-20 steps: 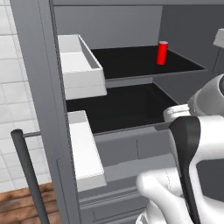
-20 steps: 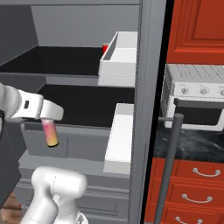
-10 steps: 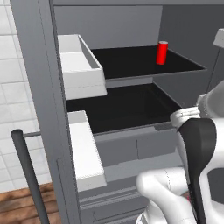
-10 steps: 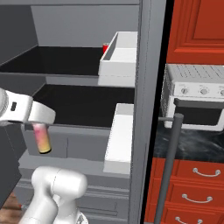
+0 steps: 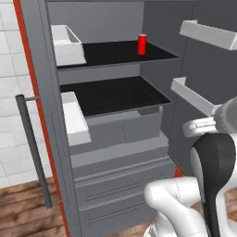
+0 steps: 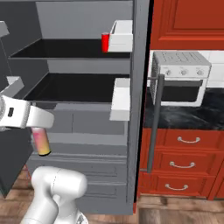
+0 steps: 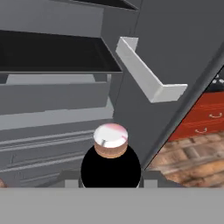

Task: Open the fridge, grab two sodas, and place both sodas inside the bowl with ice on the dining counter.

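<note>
Now, held: my jaws (image 6: 40,141) are closed on one soda (image 6: 42,143), lower left of frame.
Second soda (image 5: 142,44): on the fridge (image 5: 115,120) upper shelf.
Risk: the can clips the open door or slips while I swing out.

From my station I see a glossy white arm (image 5: 173,206) of rounded, tube-like shells, a black oval cover (image 5: 214,162) over one joint beside the fridge (image 5: 111,106) drawers, and a white wrist casing (image 6: 19,116) bearing a small dark marking (too small to read).
</note>
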Available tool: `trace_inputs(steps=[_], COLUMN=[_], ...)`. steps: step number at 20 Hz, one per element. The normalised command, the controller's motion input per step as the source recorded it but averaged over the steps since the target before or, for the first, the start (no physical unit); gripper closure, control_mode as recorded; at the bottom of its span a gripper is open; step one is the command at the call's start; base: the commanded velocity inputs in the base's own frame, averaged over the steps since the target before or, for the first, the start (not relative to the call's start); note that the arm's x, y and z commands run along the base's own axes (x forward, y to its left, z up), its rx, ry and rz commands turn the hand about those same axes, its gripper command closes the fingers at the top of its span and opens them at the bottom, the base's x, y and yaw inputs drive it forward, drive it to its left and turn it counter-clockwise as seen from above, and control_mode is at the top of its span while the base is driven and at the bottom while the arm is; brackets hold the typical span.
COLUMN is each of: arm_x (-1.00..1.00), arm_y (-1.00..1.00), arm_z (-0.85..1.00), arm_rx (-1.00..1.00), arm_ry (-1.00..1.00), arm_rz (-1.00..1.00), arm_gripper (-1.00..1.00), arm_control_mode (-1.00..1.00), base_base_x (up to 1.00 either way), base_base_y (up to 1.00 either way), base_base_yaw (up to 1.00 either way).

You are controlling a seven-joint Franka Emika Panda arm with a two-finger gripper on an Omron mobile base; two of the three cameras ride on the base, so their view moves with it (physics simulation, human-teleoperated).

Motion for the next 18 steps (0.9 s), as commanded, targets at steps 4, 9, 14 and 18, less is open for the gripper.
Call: trace_inputs(steps=[4, 9, 14, 18], arm_x=[0.0, 0.0, 0.0, 0.0], arm_y=[0.0, 0.0, 0.0, 0.0], arm_z=[0.0, 0.0, 0.0, 0.0], arm_rx=[0.0, 0.0, 0.0, 0.0], arm_ry=[0.0, 0.0, 0.0, 0.0], arm_rz=[0.0, 0.0, 0.0, 0.0], arm_gripper=[1.0, 1.0, 1.0, 1.0], arm_control_mode=[1.0, 1.0, 1.0, 1.0], base_base_x=[-0.77, -0.35, -0.17, -0.14], base_base_y=[0.01, -0.02, -0.03, -0.07], base_base_yaw=[-0.4, -0.57, -0.62, -0.62])
